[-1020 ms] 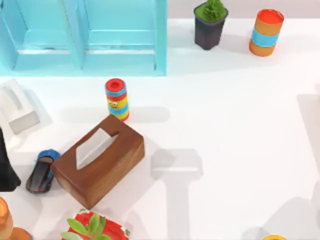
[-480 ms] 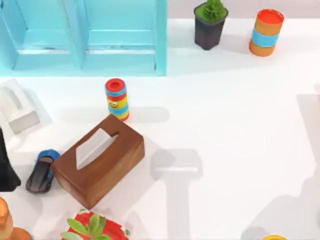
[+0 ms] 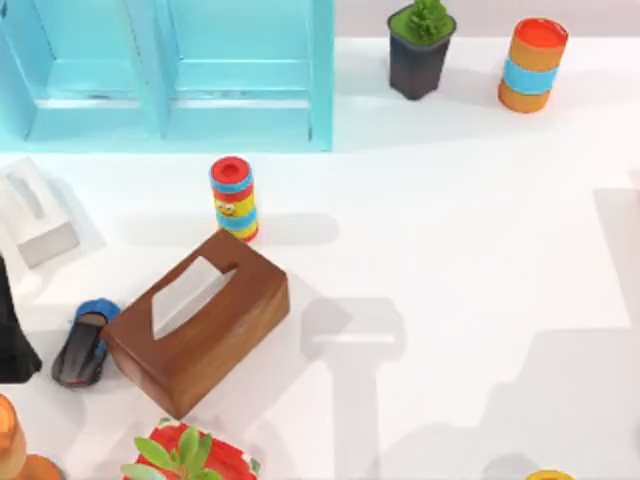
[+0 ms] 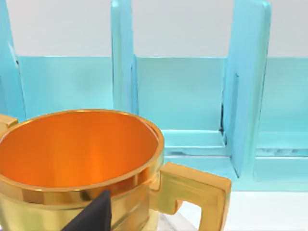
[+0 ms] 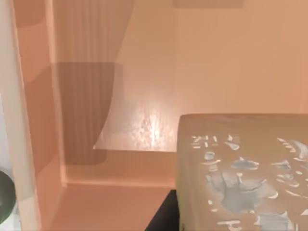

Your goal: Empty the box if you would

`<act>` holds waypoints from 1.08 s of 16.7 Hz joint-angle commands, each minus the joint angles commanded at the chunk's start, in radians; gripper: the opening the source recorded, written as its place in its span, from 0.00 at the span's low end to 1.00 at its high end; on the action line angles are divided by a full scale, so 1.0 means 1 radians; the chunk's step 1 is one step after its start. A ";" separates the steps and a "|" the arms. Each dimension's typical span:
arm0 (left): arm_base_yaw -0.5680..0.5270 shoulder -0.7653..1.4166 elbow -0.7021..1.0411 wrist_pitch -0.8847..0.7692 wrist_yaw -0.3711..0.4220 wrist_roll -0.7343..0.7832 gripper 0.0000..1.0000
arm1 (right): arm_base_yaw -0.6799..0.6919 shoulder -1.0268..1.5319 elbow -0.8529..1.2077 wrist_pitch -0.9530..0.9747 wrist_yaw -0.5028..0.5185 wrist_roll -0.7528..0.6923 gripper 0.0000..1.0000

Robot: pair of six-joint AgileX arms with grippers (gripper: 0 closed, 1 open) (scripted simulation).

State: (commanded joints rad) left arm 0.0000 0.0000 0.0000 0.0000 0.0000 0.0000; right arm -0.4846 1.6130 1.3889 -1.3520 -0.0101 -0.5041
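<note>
In the right wrist view I look into a peach-coloured box (image 5: 144, 72), seeing its walls and floor. A beige block with pale grey speckles (image 5: 240, 163) is held in my right gripper. A dark part of my right gripper (image 5: 163, 216) sits just beside the block. My left arm (image 3: 12, 340) is parked at the table's left edge. A dark part of my left gripper (image 4: 91, 216) shows in front of a gold cup with an orange inside (image 4: 82, 159).
A brown wooden tissue holder (image 3: 195, 320) lies left of centre, with a toy car (image 3: 82, 342) beside it and a striped can (image 3: 233, 198) behind. A blue shelf (image 3: 170, 75) stands at the back left. A potted plant (image 3: 420, 45) and orange can (image 3: 532, 63) stand at the back right.
The arm's shadow at the table's lower right has spread leftward and grown wider. None of the objects on the table has moved, nor has the left arm.
</note>
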 joint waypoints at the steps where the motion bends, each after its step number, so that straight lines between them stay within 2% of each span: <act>1: 0.000 0.000 0.000 0.000 0.000 0.000 1.00 | 0.000 -0.005 0.010 -0.011 0.000 0.001 0.00; 6: 0.000 0.000 0.000 0.000 0.000 0.000 1.00 | 0.005 0.001 0.010 -0.010 0.000 0.004 0.00; 9: 0.000 0.000 0.000 0.000 0.000 0.000 1.00 | 0.072 0.066 0.067 -0.006 0.001 0.070 0.00; 12: 0.000 0.000 0.000 0.000 0.000 0.000 1.00 | 0.226 0.193 0.178 0.009 0.002 0.223 0.00; 18: 0.000 0.000 0.000 0.000 0.000 0.000 1.00 | 0.657 0.493 0.429 0.070 0.008 0.665 0.00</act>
State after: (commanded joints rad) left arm 0.0000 0.0000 0.0000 0.0000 0.0000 0.0000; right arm 0.1729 2.1055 1.8180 -1.2820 -0.0017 0.1608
